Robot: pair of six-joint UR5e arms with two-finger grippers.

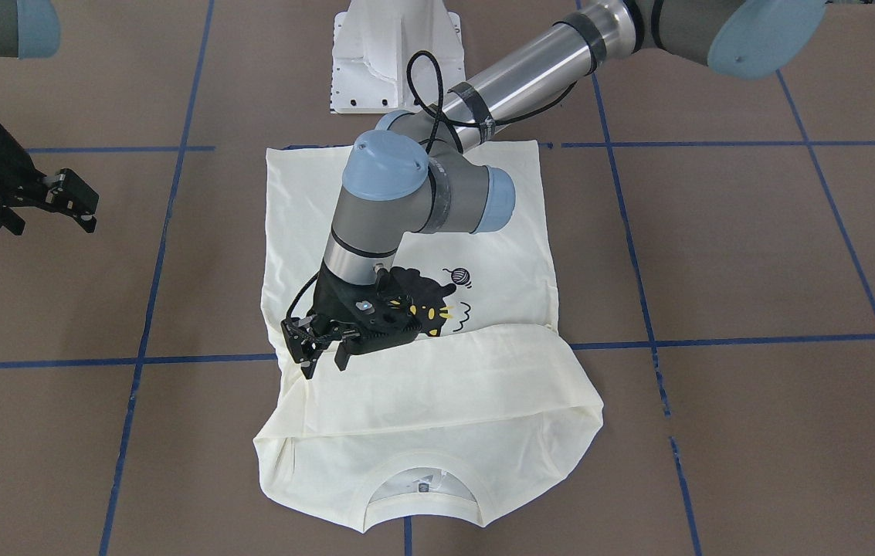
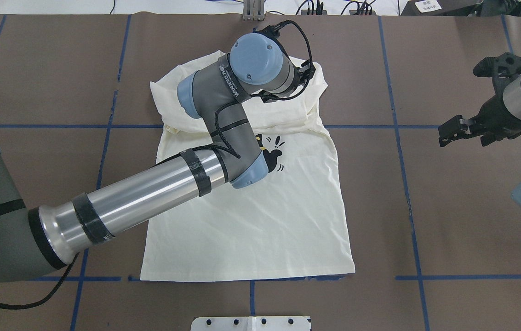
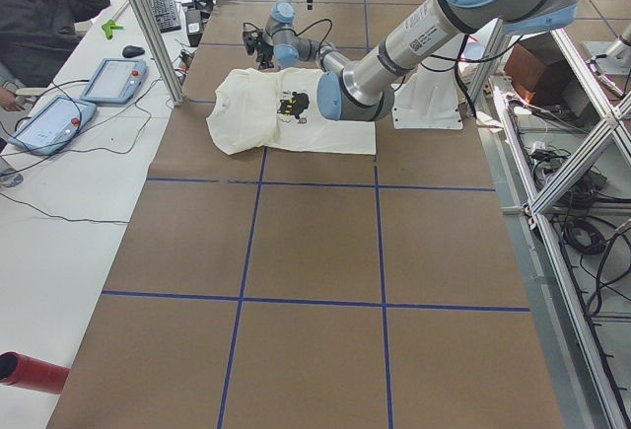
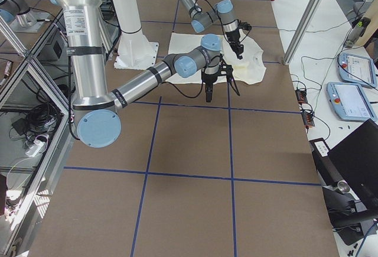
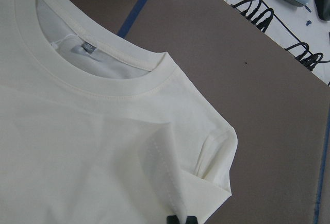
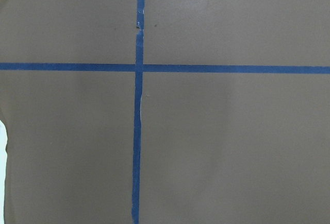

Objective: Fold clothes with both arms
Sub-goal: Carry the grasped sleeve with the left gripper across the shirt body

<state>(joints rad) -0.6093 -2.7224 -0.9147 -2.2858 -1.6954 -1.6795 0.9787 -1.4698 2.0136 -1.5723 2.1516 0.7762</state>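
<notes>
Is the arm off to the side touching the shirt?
No, the right gripper hangs open over the bare brown table, well clear of the shirt.

On my feed, the table point(image 3: 315, 251) was plain brown, gridded with blue tape point(image 6: 136, 147). A white bench point(image 3: 59, 182) ran along one side with two pendants point(image 3: 113, 79), a keyboard point(image 3: 163, 10) and a mouse point(image 3: 133, 51) on it. A person point(image 3: 49, 25) sat behind it. Aluminium posts point(image 3: 148, 25) framed the cell. Cables point(image 3: 582, 237) lay on the floor opposite.
</notes>
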